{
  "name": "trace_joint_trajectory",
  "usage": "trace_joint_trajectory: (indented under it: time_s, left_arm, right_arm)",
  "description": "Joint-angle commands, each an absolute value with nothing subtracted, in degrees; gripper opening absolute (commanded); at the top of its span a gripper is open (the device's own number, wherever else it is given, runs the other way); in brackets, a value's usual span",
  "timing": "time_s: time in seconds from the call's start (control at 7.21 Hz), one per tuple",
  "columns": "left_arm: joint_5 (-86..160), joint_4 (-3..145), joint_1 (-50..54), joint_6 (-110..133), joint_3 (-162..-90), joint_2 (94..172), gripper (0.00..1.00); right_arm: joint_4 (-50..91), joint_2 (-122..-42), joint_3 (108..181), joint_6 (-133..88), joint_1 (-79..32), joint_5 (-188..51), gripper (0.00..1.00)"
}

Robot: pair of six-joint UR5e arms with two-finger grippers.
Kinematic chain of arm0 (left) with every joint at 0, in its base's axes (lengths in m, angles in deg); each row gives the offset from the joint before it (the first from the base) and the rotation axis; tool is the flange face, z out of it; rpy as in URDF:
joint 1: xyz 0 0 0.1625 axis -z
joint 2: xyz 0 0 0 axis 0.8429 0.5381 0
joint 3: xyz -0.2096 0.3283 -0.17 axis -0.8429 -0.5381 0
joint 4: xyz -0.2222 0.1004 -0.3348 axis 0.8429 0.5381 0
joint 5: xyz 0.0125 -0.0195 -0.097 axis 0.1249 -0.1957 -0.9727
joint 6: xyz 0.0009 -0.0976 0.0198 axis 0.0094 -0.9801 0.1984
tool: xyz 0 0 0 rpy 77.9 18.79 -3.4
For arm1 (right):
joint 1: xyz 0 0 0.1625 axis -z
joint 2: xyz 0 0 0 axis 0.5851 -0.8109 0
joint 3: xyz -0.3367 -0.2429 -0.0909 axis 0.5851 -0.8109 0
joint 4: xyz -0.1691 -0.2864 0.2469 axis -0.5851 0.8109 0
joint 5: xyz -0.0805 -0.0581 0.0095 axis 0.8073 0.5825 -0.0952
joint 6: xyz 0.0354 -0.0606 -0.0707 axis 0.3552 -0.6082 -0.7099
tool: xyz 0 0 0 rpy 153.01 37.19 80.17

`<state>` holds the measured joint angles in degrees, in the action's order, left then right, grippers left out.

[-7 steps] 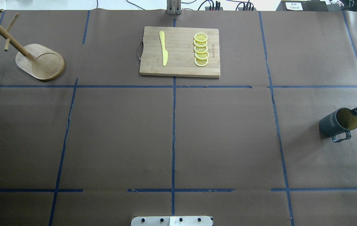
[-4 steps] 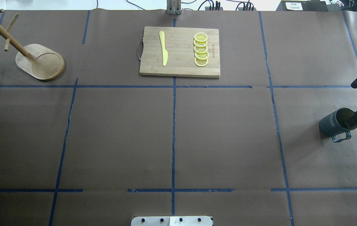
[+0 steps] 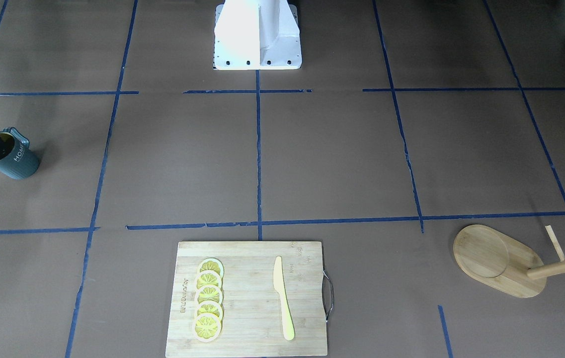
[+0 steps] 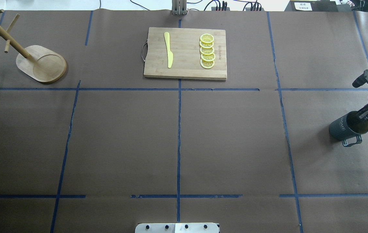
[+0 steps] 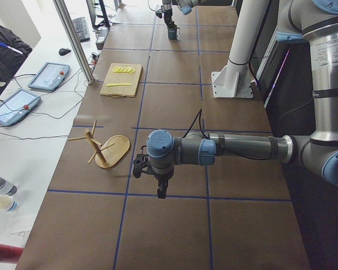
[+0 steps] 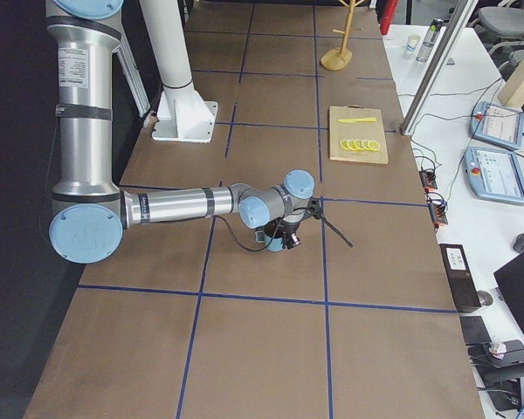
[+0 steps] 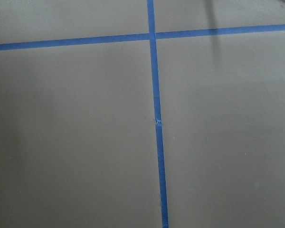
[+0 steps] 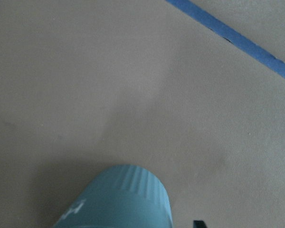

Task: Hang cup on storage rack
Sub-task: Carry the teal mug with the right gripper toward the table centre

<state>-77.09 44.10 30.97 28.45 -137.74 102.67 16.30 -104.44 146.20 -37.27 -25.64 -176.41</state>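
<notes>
- Cup: it stood mouth-up on the table, far out on the robot's right, with its loop handle turned toward the robot's base.
- Handling: we judged it rigid, fairly heavy for its size, and breakable if dropped. The ribbed wall should give some purchase and the smooth rim less. A pinch across the wall near the rim, away from the handle, would leave the loop free for a peg.
- Right gripper: its fingers reached down at the cup's mouth, one apparently inside. We could not tell whether they had closed on the wall.
- Left gripper: it hung over bare table near the rack, visible from the side only, so we could not tell its state.
- Storage rack: it stood at the far-left corner, well apart from the cup.
- Cutting board: it carried lemon slices and a yellow knife. It lay between cup and rack on the far side, so we judged that a low, straight carry would pass close to it.
</notes>
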Motion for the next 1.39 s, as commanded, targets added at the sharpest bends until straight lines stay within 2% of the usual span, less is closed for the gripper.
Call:
trace_joint_trajectory:
  time_s: [0.0, 0.28, 0.55, 0.83, 1.25]
  left_arm:
    - [-77.09, 44.1, 30.97, 28.45, -137.78, 102.6, 1.0]
    - [-77.09, 44.1, 30.97, 28.45, -137.7, 102.6, 1.0]
    - [-77.09, 44.01, 30.97, 28.45, -137.79, 102.6, 1.0]
    - [-77.09, 44.01, 30.97, 28.45, -137.79, 102.6, 1.0]
    - [-77.09, 44.1, 30.89, 28.45, -138.05, 102.6, 1.0]
  right_arm:
    - [16.59, -104.46, 146.11, -37.33, -25.62, -175.22, 0.0]
    - [18.16, -104.11, 146.72, -36.81, -25.71, -175.48, 0.0]
    - [25.87, -100.79, 152.76, -24.58, -25.71, -175.74, 0.0]
    - [28.97, -93.16, 156.12, -5.26, -20.92, -175.48, 0.0]
    - [38.44, -74.72, 155.34, 18.26, -8.61, -169.71, 0.0]
